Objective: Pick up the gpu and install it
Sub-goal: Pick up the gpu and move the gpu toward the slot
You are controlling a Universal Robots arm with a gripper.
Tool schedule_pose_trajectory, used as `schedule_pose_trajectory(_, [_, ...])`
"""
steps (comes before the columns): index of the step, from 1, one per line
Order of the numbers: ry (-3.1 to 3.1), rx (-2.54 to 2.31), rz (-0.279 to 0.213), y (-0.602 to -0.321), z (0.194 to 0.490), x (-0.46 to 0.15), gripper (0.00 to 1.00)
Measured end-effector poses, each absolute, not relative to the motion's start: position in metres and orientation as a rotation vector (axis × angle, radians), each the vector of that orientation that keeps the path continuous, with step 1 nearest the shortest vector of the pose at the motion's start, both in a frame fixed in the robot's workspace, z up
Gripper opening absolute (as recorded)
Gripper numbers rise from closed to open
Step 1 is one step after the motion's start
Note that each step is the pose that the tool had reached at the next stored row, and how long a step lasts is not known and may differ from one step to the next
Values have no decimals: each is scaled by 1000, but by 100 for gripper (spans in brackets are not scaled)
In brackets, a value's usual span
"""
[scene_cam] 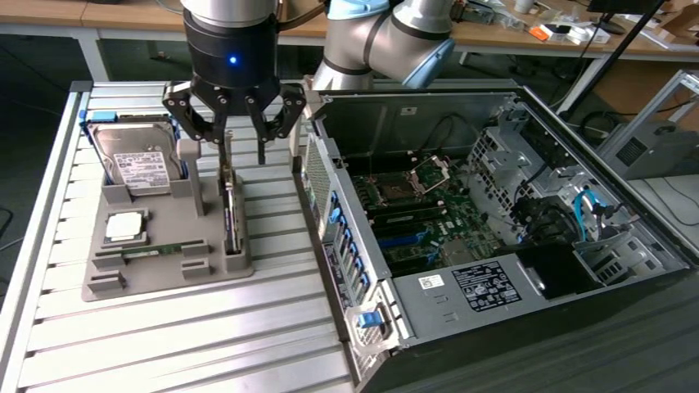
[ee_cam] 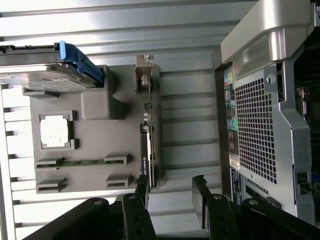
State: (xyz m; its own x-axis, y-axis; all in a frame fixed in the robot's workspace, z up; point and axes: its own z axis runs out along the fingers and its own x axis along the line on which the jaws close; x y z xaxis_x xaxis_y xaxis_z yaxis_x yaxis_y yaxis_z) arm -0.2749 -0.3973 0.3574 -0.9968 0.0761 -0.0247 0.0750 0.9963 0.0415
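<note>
The gpu (scene_cam: 229, 211) stands on edge in a slot along the right side of a grey holder tray (scene_cam: 164, 274), seen as a thin dark strip. In the wrist view the gpu (ee_cam: 148, 145) shows its silver bracket (ee_cam: 144, 75) at one end. My gripper (scene_cam: 242, 157) hangs just above the card's far end in the exterior view, open, with nothing between its fingers. In the wrist view my gripper (ee_cam: 170, 192) has one black fingertip (ee_cam: 141, 187) over the card's end and the other off to the side over the slatted table.
The tray also holds a silver hard drive (scene_cam: 137, 160) with a white label, a square chip (scene_cam: 126, 225) and a green memory stick (scene_cam: 164, 248). An open computer case (scene_cam: 492, 205) lies close to the tray on the exterior view's right, its motherboard exposed. A slatted metal table (scene_cam: 196, 344) lies underneath.
</note>
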Motion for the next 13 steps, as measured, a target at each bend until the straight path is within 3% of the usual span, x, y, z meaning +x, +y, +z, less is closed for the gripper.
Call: schedule_pose_trajectory(13, [3112,118,63,-397,354,-277,48])
